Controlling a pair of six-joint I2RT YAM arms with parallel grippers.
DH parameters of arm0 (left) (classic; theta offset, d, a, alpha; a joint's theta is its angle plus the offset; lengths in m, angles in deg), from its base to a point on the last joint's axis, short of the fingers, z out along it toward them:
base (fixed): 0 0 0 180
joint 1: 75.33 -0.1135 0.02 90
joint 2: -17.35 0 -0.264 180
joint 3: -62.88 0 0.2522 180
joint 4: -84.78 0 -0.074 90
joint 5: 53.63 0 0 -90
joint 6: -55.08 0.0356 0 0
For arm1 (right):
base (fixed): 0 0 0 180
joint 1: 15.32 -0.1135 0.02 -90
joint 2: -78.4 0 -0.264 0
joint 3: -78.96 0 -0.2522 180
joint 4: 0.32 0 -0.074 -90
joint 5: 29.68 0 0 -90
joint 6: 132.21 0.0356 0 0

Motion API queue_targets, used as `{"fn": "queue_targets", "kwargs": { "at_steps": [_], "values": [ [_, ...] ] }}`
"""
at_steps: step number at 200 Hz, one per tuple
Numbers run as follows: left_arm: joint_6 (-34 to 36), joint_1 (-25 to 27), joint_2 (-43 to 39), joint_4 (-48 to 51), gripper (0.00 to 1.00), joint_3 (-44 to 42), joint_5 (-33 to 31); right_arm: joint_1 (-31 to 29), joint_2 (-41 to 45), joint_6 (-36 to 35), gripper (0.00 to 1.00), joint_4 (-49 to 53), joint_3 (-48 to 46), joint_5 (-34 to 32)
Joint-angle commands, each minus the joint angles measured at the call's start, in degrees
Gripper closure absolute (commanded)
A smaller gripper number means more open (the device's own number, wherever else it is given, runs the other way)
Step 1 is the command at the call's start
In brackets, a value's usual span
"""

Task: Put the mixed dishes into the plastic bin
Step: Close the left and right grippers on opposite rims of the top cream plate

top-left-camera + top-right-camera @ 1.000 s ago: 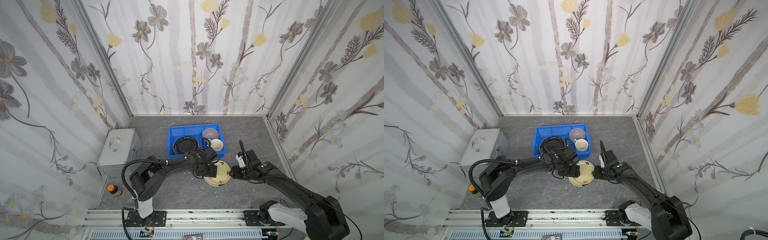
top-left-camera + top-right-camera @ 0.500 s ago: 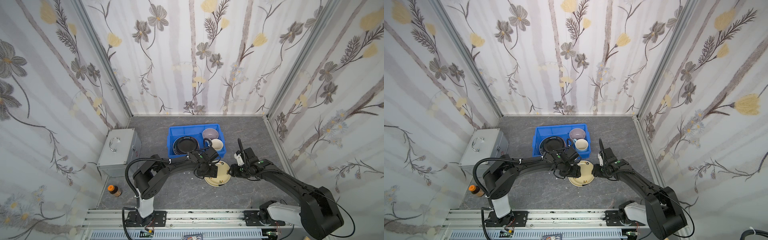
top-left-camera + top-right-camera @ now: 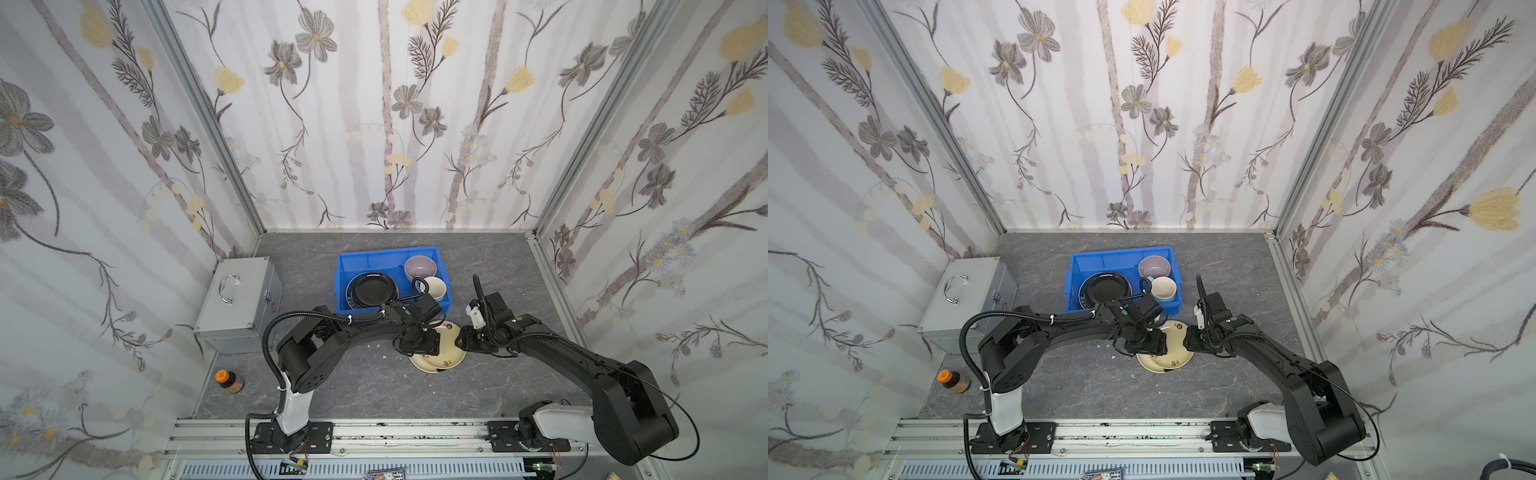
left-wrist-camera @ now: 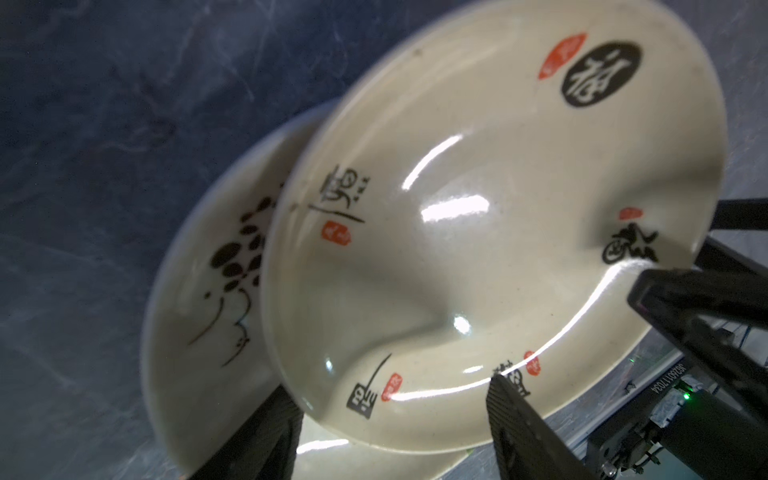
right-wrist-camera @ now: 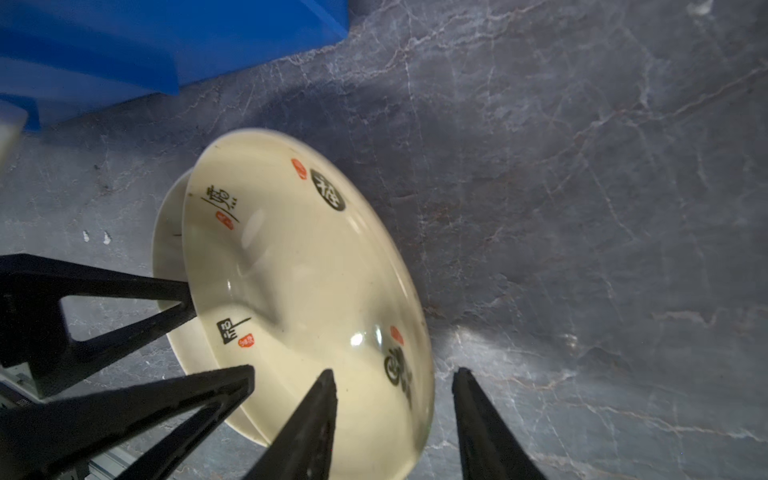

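left fingers [image 4: 524, 424] spread wide, right fingers [image 5: 311, 419] apart

Cream glaze with black brush characters and red seal marks is noted on the upper plate [image 4: 478, 208], black dotted motifs on the cream lower plate [image 4: 199, 332], bright blue on the bin [image 3: 374, 259], lilac on the bowl [image 3: 419, 267], and pale-veined grey on the tabletop [image 5: 582, 208].

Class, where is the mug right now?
In both top views the mug stands inside the blue bin, at its near right corner, beside the lilac bowl.
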Motion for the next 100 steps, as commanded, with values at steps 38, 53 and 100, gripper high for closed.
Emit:
{"fn": "queue_targets", "kwargs": {
  "at_steps": [38,53,100],
  "values": [
    [1.0,-0.4,0.6,-0.4,0.31,0.4,0.5,0.8,-3.6,-0.6,0.7,-4.1,0.7,1.4],
    [1.1,-0.5,0.6,-0.3,0.31,0.3,0.6,0.9,-4.2,-0.6,0.78,-4.4,0.7,1.9],
    [1.5,-0.7,-0.4,0.4,0.31,0.2,0.1,1.3,-1.1,-0.6,0.91,-1.8,1.3,1.6]
  ]
}}
